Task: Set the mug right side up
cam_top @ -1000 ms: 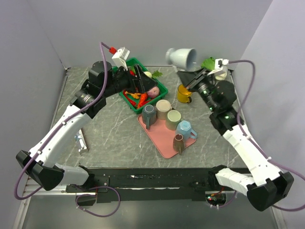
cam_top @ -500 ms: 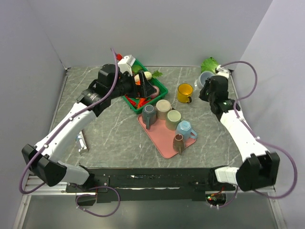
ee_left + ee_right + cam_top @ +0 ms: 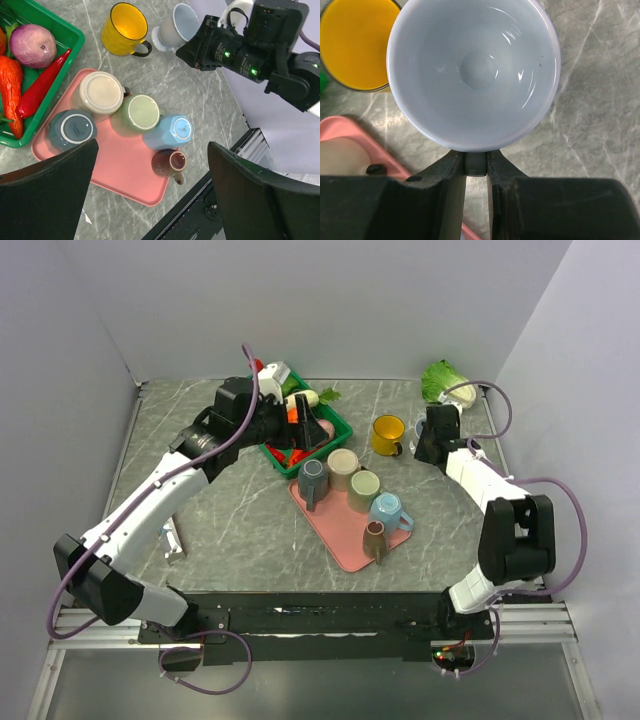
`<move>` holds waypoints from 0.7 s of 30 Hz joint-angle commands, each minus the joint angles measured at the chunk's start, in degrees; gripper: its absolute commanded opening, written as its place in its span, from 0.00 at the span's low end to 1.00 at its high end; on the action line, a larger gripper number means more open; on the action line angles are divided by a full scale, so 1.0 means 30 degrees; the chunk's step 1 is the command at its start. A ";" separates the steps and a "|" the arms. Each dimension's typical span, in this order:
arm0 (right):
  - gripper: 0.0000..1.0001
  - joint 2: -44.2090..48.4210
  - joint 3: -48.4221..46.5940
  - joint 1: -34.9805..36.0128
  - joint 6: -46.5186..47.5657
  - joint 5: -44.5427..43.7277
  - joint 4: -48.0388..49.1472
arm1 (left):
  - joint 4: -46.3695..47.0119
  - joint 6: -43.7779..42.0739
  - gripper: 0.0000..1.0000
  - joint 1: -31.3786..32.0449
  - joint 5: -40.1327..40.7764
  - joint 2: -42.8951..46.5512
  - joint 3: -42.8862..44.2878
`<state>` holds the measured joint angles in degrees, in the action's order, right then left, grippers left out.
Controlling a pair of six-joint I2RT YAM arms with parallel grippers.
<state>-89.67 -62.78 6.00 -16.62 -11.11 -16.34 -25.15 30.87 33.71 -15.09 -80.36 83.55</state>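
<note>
The mug [image 3: 474, 70] is pale blue-white with a footed base. The right wrist view looks straight down into its mouth, which faces up. My right gripper [image 3: 476, 164] is shut on its handle. In the left wrist view the mug [image 3: 179, 27] is held a little above the grey table, just right of a yellow mug [image 3: 124, 29]. From above, the right gripper [image 3: 428, 432] covers most of it. My left gripper [image 3: 152, 195] hangs open and empty high up; from above, the left gripper [image 3: 305, 425] is over the green basket.
The pink tray [image 3: 335, 525] carries several mugs, some upside down and a brown one among them. A green basket [image 3: 338, 427] of vegetables stands behind it. A lettuce [image 3: 440, 375] lies at the back right. A small metal object [image 3: 170, 537] sits at the left.
The right arm has come down from high in the air, where the mug was tilted, to just above the table beside the yellow mug. The left arm has come down slightly.
</note>
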 commanded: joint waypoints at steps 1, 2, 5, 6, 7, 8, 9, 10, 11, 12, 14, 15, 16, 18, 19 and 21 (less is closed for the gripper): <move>0.00 -0.1016 -0.1630 -0.0125 0.0268 -0.0339 0.2515 | 0.0062 -0.0330 0.96 -0.0017 0.0138 -0.0254 -0.0018; 0.00 -0.1251 -0.1805 -0.0154 0.0267 -0.0309 0.2574 | 0.0033 -0.0359 0.96 -0.0017 0.0138 -0.0284 -0.0017; 0.00 -0.1926 -0.1894 -0.0213 0.0150 -0.0133 0.2983 | -0.0026 -0.0447 0.96 -0.0017 0.0109 -0.0460 -0.0046; 0.00 -0.2188 -0.1865 -0.0213 0.0179 -0.0104 0.3130 | -0.0026 -0.0476 0.96 -0.0017 0.0167 -0.0518 -0.0076; 0.00 -0.2365 -0.1952 -0.0242 0.0179 -0.0133 0.3161 | 0.0003 -0.0448 0.96 -0.0017 0.0167 -0.0490 -0.0192; 0.00 -0.2541 -0.2127 -0.0242 0.0179 -0.0191 0.3132 | 0.0003 -0.0476 0.96 0.0012 0.0167 -0.0519 -0.0251; 0.00 -0.2890 -0.2216 -0.0271 0.0208 -0.0308 0.3132 | 0.0003 -0.0448 0.96 -0.0017 0.0109 -0.0548 -0.0310; 0.00 -0.3039 -0.2246 -0.0271 0.0238 -0.0309 0.3161 | 0.0032 -0.0447 0.96 -0.0017 0.0109 -0.0577 -0.0426; 0.00 -0.3185 -0.2304 -0.0271 0.0267 -0.0193 0.3364 | 0.0033 -0.0418 0.96 0.0012 0.0051 -0.0578 -0.0486; 0.00 -0.3448 -0.2594 -0.0329 0.0325 -0.0163 0.2902 | 0.0033 -0.0418 0.96 -0.0017 0.0050 -0.0636 -0.0544; 0.00 -0.3625 -0.2889 -0.0301 0.0297 -0.0308 0.2927 | 0.0091 -0.0418 0.96 -0.0017 0.0021 -0.0665 -0.0691; 0.00 -0.3713 -0.2948 -0.0330 0.0326 -0.0309 0.2956 | 0.0091 -0.0418 0.96 -0.0017 -0.0008 -0.0723 -0.0807; 0.00 -0.3801 -0.3065 -0.0359 0.0297 -0.0367 0.2898 | 0.0091 -0.0418 0.96 -0.0017 -0.0037 -0.0753 -0.0837; 0.00 -0.4180 -0.3650 -0.0388 0.0006 -0.0774 0.2141 | 0.0033 -0.0418 0.96 -0.0017 -0.0038 -0.0870 -0.0838; 0.00 -0.4357 -0.3855 -0.0360 -0.0054 -0.0865 0.1816 | 0.0004 -0.0418 0.96 0.0012 0.0020 -0.0871 -0.0838; 0.00 -0.4650 -0.4325 -0.0388 -0.0055 -0.0895 0.1434 | -0.0200 -0.0360 0.96 -0.0017 0.0429 -0.1016 -0.0867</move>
<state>-102.32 -69.93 5.54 -16.64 -11.11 -13.93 -25.26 30.61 33.71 -15.09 -82.67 81.17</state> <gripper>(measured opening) 0.252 0.966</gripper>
